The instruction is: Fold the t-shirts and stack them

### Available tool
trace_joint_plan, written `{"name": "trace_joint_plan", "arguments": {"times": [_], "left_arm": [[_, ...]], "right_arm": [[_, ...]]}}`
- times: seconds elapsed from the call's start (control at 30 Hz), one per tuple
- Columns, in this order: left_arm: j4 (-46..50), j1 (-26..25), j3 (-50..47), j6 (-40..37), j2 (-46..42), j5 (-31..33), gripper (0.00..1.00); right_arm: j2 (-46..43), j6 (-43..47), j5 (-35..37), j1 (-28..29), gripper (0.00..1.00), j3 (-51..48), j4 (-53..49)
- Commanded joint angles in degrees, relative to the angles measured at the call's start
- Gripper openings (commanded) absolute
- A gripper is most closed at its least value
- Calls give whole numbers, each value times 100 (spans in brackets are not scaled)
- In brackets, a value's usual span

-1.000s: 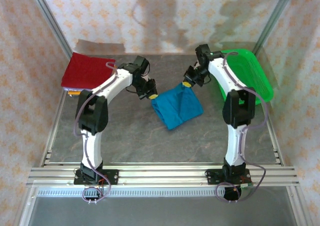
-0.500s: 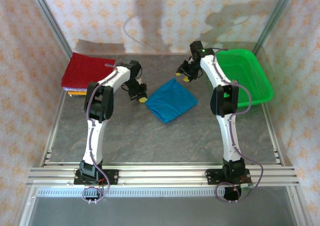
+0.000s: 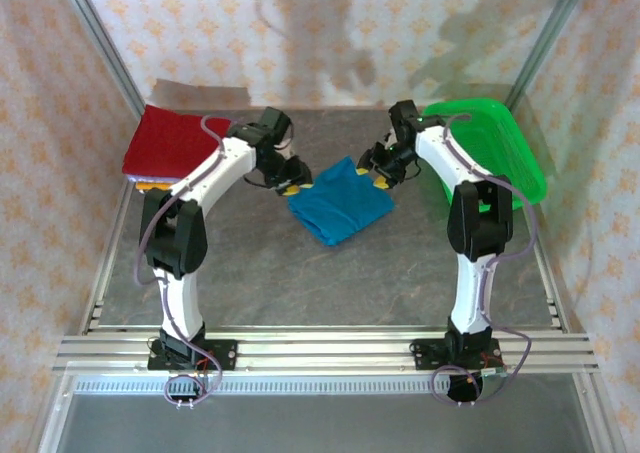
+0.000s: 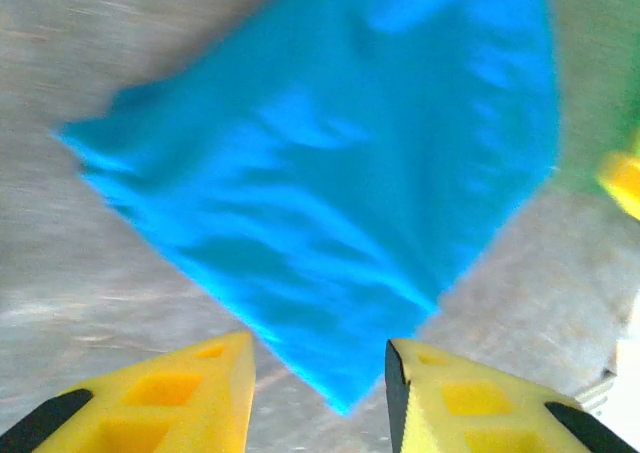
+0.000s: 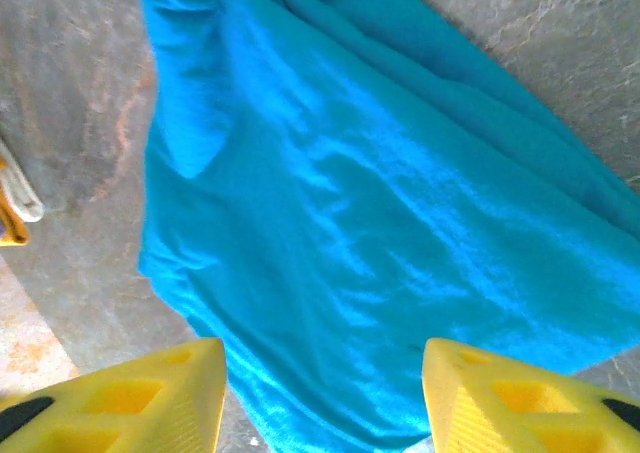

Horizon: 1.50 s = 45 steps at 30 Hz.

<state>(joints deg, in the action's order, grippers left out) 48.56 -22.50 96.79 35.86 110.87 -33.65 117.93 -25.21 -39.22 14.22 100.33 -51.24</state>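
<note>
Sitting far left of the green mesh basket [image 3: 528, 173], the dark red shirt [image 3: 172, 141] was a flat folded square. Left gripper [image 3: 293, 185] hung parted and empty. The teal t-shirt [image 3: 340, 205] lay rumpled just left of the basket. It looked soft, light and limp, best pinched at corners. Right gripper [image 3: 372, 176], nearest the basket, was spread wide and empty.
</note>
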Motion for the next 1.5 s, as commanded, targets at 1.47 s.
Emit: {"name": "trace_joint_plan", "arguments": {"times": [1.47], "left_arm": [[-337, -272, -1475, 177, -516, 718, 63]], "right_arm": [[-881, -573, 442, 516, 60, -1654, 1441]]}}
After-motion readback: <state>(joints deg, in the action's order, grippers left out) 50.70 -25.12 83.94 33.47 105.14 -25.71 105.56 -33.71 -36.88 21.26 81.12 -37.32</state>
